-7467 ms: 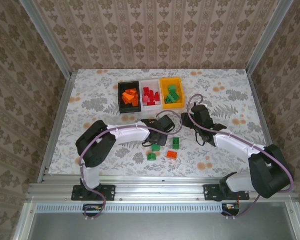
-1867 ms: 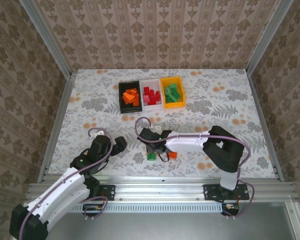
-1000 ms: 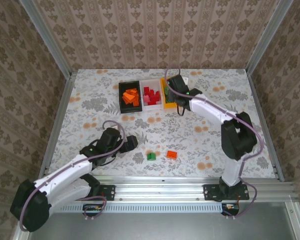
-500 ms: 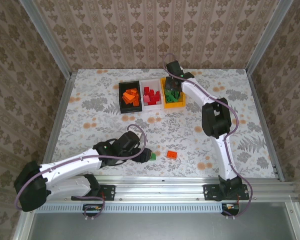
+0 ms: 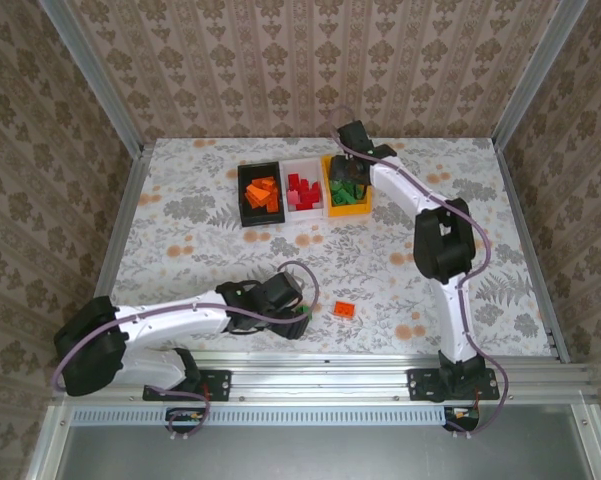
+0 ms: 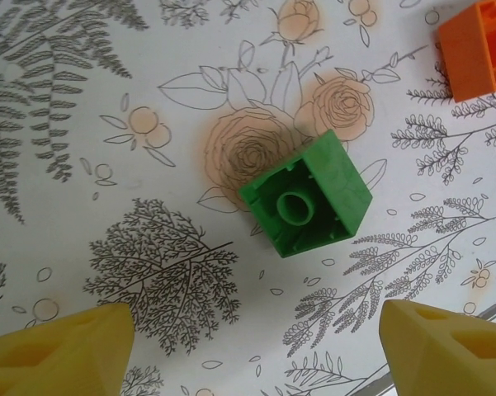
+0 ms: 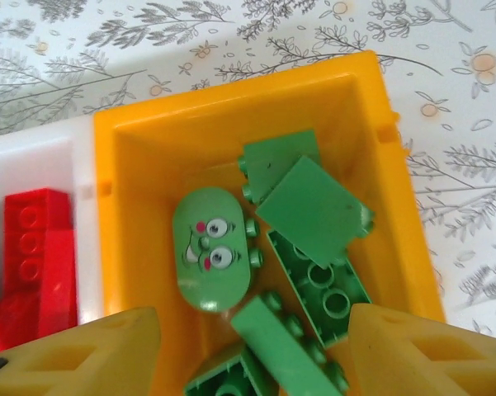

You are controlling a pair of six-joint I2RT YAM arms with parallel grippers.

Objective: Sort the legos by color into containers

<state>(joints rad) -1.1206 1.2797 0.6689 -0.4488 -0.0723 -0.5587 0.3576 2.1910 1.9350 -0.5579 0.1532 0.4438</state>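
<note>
A green lego (image 6: 305, 194) lies upside down on the flowered table, just ahead of my left gripper (image 6: 252, 355), which is open with nothing between its yellow fingers (image 6: 58, 351). From above, that gripper (image 5: 298, 322) hovers over the green lego (image 5: 303, 312). An orange lego (image 5: 344, 310) (image 6: 479, 45) lies just to its right. My right gripper (image 7: 252, 355) (image 5: 345, 182) hangs open over the yellow container (image 7: 231, 91) (image 5: 350, 210), where several green legos and a green oval face piece (image 7: 213, 247) lie. The black container (image 5: 241, 200) holds orange legos. The white container (image 5: 305, 214) (image 7: 33, 144) holds red legos (image 7: 33, 247).
The three containers stand side by side at the table's back middle. Metal frame posts and patterned walls close in the table on three sides. The table's near edge (image 6: 479, 318) runs close in front of the green lego.
My left arm has swung right along the near edge and now hovers over the green lego. My right gripper has moved above the yellow container.
</note>
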